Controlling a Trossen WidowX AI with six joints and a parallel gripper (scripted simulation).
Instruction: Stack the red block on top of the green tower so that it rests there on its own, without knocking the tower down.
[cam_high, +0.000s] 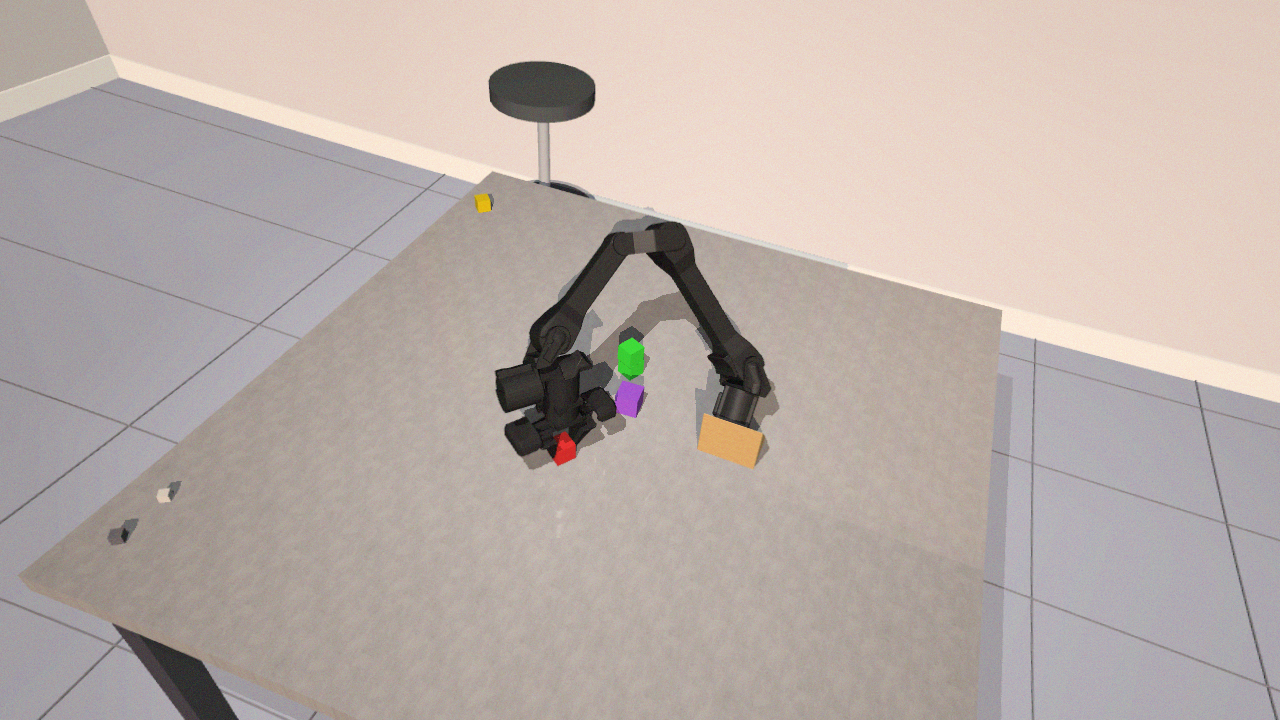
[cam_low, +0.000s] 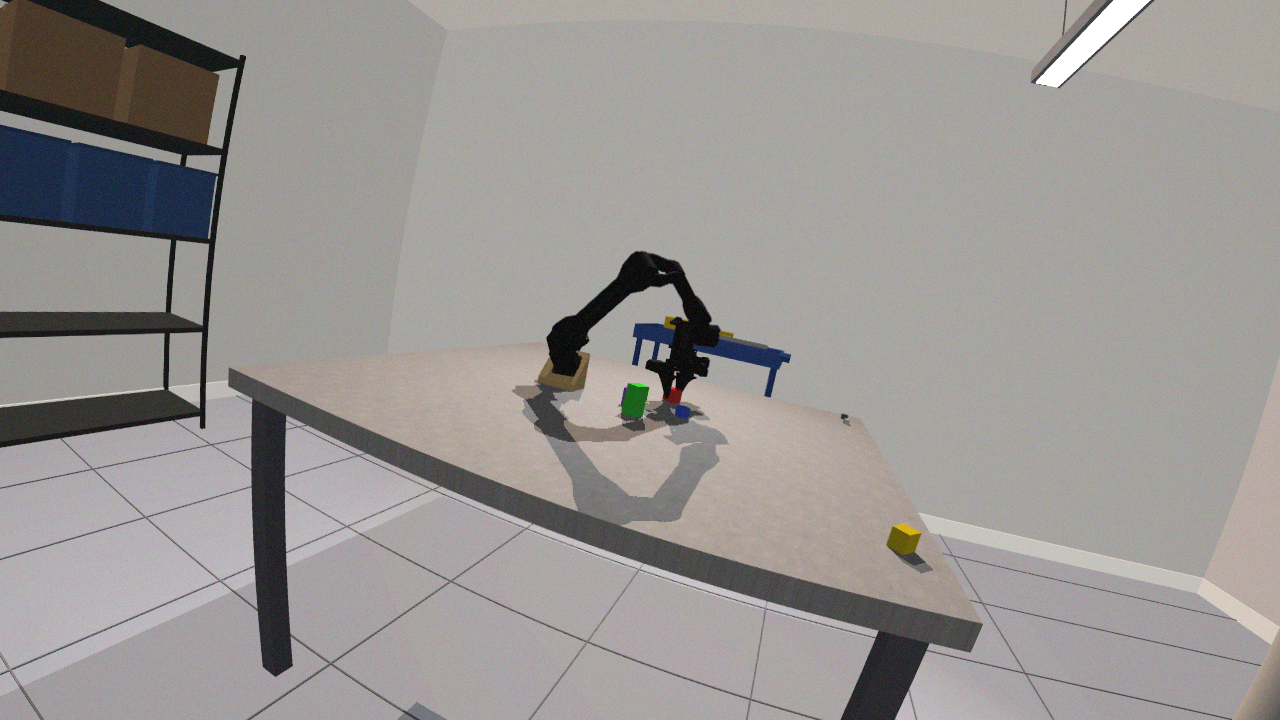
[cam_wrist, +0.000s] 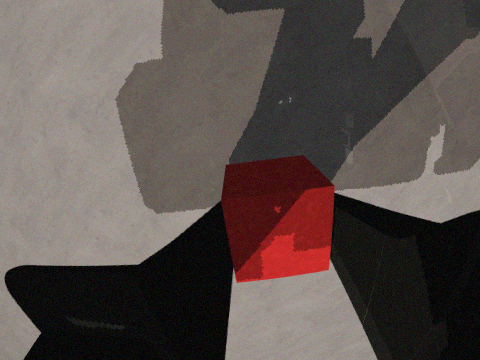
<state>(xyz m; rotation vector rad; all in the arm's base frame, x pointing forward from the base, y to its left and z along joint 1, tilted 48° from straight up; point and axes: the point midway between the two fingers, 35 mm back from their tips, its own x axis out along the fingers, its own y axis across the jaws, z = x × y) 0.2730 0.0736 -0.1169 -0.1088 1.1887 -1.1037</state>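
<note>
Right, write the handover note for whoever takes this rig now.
Gripper: jaws shut on the red block, down at the table; whether it has left the surface I cannot tell.
Green tower: upright, untouched, nothing on top. A purple block sits next to it. In the exterior view a small blue block lies near the gripper.
Done: red block grasped.
Left: lift it, carry it over, set it squarely on the tower, open, and back off without nudging the tower.
</note>
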